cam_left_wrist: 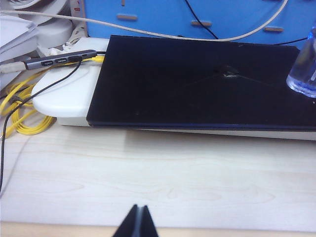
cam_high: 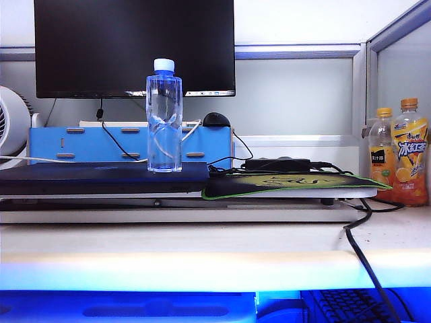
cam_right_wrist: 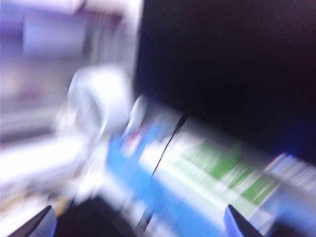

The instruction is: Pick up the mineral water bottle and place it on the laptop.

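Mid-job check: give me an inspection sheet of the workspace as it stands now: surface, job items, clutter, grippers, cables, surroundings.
Surface: pale wooden desk, bare in front of the laptop.
Job's things: mineral water bottle stands upright on the closed laptop, near its right end; nothing grips it.
Clutter: two orange drink bottles at far right; green-edged mouse pad beside the laptop; mouse behind.
Grippers: left gripper shut, low over the desk, short of the laptop. Right gripper open, holding nothing; its view is motion-blurred.
Cables: black cable runs over the desk edge; yellow cable coiled left of the laptop.
Surroundings: dark monitor, blue organiser, white fan.
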Action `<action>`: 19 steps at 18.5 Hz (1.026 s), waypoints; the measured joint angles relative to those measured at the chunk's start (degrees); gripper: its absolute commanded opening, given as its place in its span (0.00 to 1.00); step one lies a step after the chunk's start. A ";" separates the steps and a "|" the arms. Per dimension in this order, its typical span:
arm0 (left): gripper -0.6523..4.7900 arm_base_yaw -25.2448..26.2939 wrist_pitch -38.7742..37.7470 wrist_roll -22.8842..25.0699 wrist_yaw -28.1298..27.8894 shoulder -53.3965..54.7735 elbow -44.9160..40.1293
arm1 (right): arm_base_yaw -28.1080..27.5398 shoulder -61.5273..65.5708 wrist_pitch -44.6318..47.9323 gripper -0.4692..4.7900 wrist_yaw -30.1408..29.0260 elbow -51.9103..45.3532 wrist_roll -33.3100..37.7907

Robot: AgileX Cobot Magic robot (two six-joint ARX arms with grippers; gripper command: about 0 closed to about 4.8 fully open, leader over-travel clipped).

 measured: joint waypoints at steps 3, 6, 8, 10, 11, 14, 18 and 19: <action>0.12 0.00 0.00 0.00 0.00 0.00 0.00 | -0.07 -10.73 0.48 0.11 2.69 0.17 0.00; 0.12 0.00 -0.02 0.00 -0.02 0.00 0.00 | -0.09 -20.74 -4.61 0.09 6.36 0.20 -1.22; 0.12 0.00 -0.02 0.00 0.00 0.00 0.00 | -0.09 -27.28 -14.67 0.09 10.49 0.20 -3.93; 0.12 0.00 -0.02 0.00 -0.02 0.00 0.00 | -0.09 -31.30 -21.16 0.09 13.46 0.20 -5.27; 0.12 0.00 0.00 0.00 0.00 0.02 0.00 | -0.09 -33.46 -23.98 0.09 14.93 0.17 -5.35; 0.12 0.00 0.00 0.00 0.00 0.02 0.00 | -0.09 -41.90 -31.76 0.09 17.03 -0.11 -5.40; 0.12 0.00 -0.02 0.00 -0.02 0.02 0.00 | -0.07 -54.84 -34.82 0.09 18.69 0.31 -5.40; 0.12 0.00 0.00 0.00 0.00 0.02 0.00 | -0.07 -57.90 -37.22 0.09 20.04 0.31 -5.40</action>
